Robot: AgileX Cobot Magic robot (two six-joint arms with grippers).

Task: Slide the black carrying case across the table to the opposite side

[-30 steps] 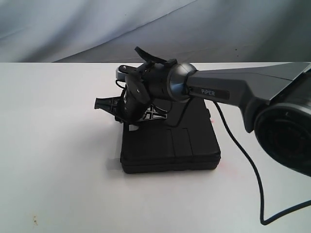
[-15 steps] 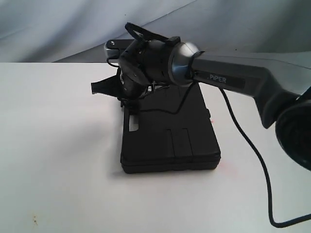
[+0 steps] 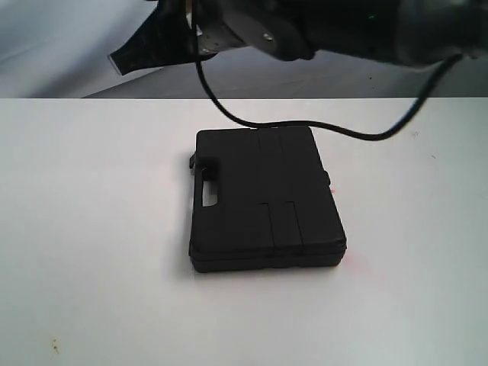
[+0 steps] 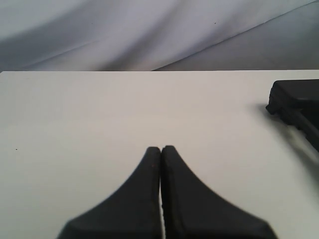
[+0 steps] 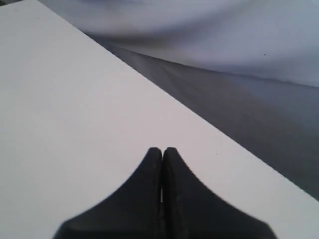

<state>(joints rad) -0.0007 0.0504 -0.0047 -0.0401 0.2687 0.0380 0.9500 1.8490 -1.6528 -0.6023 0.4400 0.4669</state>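
The exterior view looks down at a slant over the worktop (image 3: 91,229), fairly close, the black carrying case (image 3: 263,202) mid-frame, grey cloth (image 3: 61,46) behind. The left wrist view sits low and level, facing along the worktop past the left fingers (image 4: 144,199) toward that cloth; the case's corner (image 4: 299,99) is shared with the exterior view. The right wrist view, tilted, looks past the right fingers (image 5: 184,199) over the worktop's edge to the cloth

Closed black carrying case (image 3: 263,202) flat on white table (image 3: 91,229)
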